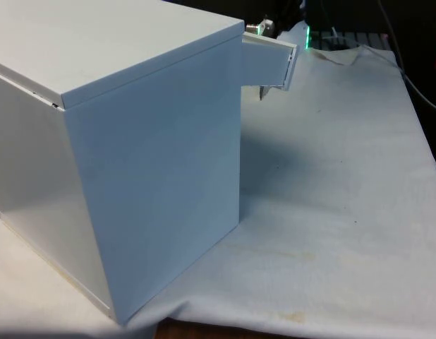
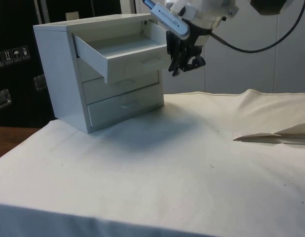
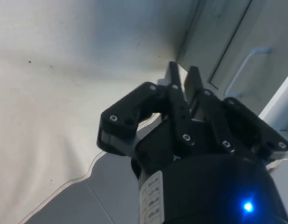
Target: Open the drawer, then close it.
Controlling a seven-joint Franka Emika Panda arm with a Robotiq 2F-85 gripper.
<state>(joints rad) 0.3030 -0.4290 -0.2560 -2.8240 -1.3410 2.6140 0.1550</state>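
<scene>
White cloth [image 2: 192, 163] bare; chest [image 2: 68, 74] top drawer [image 2: 123, 52] open, fingers [image 2: 184, 66] beside front.

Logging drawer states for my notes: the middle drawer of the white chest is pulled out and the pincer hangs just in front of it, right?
Not quite: the top drawer of the white chest is pulled out, as the side view shows. The pincer does hang just in front of it.

A white chest [image 2: 68, 69] with four drawers stands upright on the surface. Its top drawer [image 2: 124, 52] is pulled well out and looks empty; the three below sit shut, each with a handle.
</scene>
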